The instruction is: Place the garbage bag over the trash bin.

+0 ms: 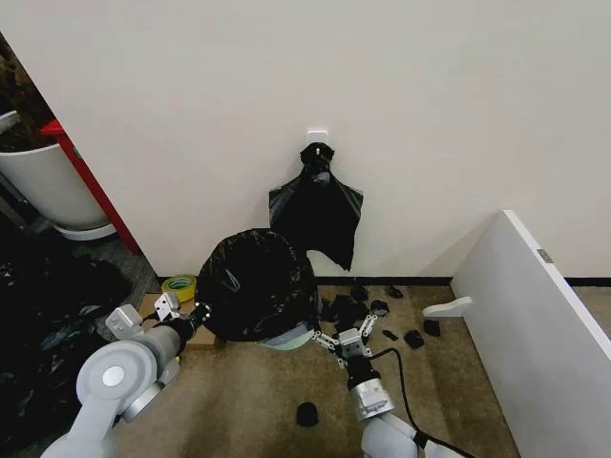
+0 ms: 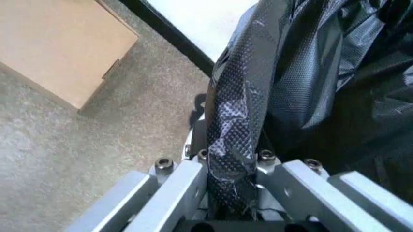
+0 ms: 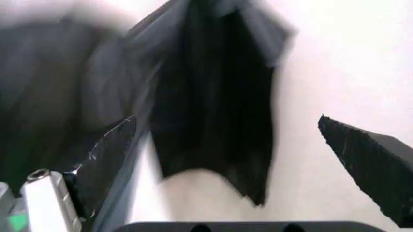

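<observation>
Bag (image 1: 256, 283) already drawn over bin (image 1: 286, 339). Its edge is pinched in left gripper (image 1: 187, 317); right gripper (image 1: 346, 342), spread and empty, sits beside it. Tucking likely next.

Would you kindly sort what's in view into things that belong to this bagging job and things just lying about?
Job: garbage bag draped over the trash bin; left gripper shut on the garbage bag; right gripper open beside it.
Lying about: hanging black bag, tape roll, cardboard box, white planter.
</observation>
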You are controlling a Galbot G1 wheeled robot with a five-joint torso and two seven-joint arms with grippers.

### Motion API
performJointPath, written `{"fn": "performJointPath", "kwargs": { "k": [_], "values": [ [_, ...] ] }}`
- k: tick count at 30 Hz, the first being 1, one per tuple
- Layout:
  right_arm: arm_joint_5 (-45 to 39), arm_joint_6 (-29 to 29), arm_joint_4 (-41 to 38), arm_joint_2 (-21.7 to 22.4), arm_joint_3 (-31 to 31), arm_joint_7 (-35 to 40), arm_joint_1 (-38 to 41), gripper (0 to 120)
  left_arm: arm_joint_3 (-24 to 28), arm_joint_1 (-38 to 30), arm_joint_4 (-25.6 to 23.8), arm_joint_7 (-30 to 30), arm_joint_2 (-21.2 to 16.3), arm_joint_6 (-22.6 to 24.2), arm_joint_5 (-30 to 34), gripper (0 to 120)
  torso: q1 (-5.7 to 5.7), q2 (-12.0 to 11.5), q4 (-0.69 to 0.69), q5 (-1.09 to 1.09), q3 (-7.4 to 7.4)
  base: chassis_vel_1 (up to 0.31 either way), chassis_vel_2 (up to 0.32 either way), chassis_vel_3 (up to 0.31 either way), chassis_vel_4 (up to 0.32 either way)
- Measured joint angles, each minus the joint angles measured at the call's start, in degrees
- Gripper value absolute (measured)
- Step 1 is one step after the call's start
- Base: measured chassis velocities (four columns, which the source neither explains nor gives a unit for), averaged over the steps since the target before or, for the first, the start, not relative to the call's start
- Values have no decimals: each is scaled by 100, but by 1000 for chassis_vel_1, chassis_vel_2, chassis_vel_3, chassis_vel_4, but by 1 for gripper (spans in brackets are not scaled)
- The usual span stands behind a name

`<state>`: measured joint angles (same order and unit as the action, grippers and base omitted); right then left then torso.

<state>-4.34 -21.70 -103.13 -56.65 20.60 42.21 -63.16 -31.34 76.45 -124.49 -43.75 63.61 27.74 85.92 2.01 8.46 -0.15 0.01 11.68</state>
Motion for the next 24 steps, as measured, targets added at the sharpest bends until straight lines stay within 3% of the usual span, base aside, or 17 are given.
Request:
{"fn": "performJointPath", "kwargs": {
  "k": [3,5,8,9,10,13,18,19,22,24],
  "values": [
    [-600,-148,-368,62,-69,449,-54,100,191,47,0,81,-117,-36,-214,0,0,0,1,1,0,0,0,0,0],
    [-1468,-38,-902,196,-184,747,-129,100,512,131,-26,242,-290,-118,-608,0,0,0,0,-1,0,0,0,0,0],
    [-1888,-141,-1062,328,-435,497,-57,100,853,306,-133,573,-476,-283,-1286,0,0,0,-1,-2,0,0,0,0,0],
    [-1968,-309,-1014,387,-602,105,38,100,935,383,-206,781,-562,-399,-1674,0,0,0,0,1,0,0,0,0,0],
    [-1968,-309,-1014,387,-602,105,38,100,935,383,-206,781,-562,-399,-1674,0,0,0,0,1,0,0,0,0,0],
    [-2488,-728,-863,625,-911,-1229,241,100,1075,529,-328,1251,-847,-664,-2515,0,0,0,3,2,0,0,0,0,0],
    [-3620,-1283,-311,1112,-1329,-4552,636,100,1312,647,-120,2407,-1587,-1525,-4038,0,0,0,-1,1,0,0,0,0,0],
    [-3620,-1283,-311,1112,-1329,-4552,636,100,1312,647,-120,2407,-1587,-1525,-4038,0,0,0,-1,1,0,0,0,0,0],
    [-3940,-1424,184,1176,-1450,-6163,1061,100,1404,648,106,3264,-2037,-2076,-4773,0,0,0,1,0,0,0,0,0,0],
    [-3976,-1433,421,1178,-1454,-6711,1318,100,1406,647,240,3762,-2244,-2340,-5109,0,0,0,1,0,0,0,0,0,0]
  ]
}}
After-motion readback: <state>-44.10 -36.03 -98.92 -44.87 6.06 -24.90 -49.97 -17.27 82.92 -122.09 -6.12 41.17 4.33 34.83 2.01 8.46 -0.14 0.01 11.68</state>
